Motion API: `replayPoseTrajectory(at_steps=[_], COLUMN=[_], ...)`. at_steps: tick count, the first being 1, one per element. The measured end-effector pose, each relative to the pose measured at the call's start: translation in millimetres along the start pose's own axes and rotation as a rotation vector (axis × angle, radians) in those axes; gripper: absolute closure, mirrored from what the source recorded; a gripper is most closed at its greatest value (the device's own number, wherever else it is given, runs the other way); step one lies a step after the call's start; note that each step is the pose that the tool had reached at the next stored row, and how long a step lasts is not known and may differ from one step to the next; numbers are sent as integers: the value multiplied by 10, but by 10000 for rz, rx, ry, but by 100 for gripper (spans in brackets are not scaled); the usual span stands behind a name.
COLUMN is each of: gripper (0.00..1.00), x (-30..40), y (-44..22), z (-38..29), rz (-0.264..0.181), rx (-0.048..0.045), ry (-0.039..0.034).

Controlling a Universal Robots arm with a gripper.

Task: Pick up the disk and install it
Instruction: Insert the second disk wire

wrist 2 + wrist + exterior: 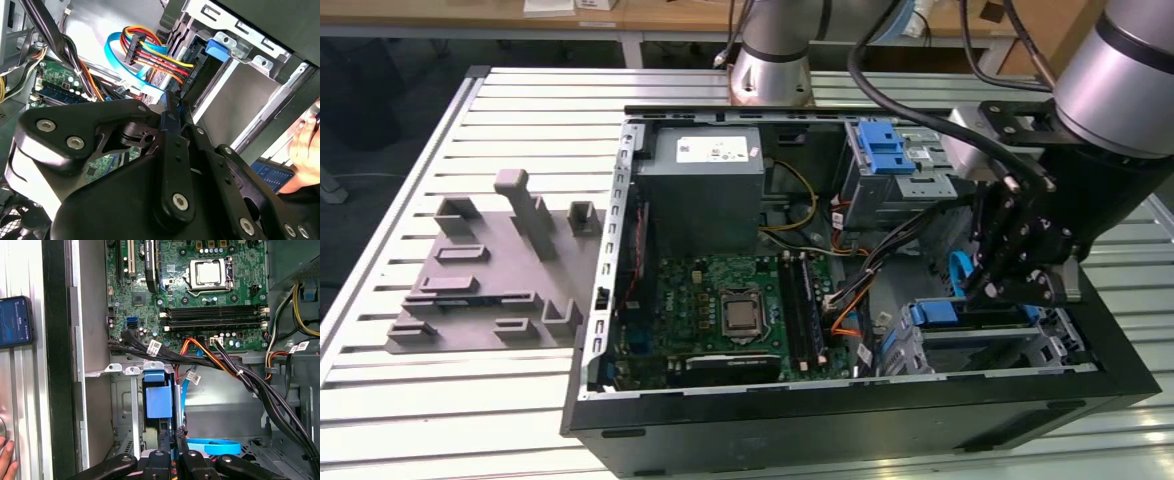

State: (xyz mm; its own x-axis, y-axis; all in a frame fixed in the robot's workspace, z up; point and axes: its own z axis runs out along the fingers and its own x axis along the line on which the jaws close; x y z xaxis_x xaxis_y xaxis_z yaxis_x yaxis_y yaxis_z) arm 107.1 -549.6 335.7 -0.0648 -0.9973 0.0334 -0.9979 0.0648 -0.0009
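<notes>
**Disk sitting in the drive cage**

Inside the computer case (854,420), the disk (159,402), showing its blue plastic frame, is sitting in the metal drive cage (127,410). The gripper (173,447) is hanging just beside it with fingers pressed together.

Inside the open computer case (607,300), the gripper (1021,285) hangs low by the drive cage (987,335), hemmed in by a bundle of black cables (240,375) and a blue flat cable (210,445) just beside it. The motherboard (720,310) lies low and flat, leaving open room above it, while the grey power supply (707,185) and the upper drive bay (894,170) block the far end. Outside, the slatted table (467,420) is bare near the grey fixture block (487,270).
</notes>
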Motion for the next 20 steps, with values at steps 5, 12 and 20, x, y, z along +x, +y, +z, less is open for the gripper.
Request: replayPoseTrajectory(at_steps=[5, 12, 20], gripper=[84, 84, 84], x=[0, -1, -2], y=[-13, -19, -20], z=[5, 18, 26], rz=[1, 0, 1], rx=[0, 0, 0], ry=[2, 3, 2])
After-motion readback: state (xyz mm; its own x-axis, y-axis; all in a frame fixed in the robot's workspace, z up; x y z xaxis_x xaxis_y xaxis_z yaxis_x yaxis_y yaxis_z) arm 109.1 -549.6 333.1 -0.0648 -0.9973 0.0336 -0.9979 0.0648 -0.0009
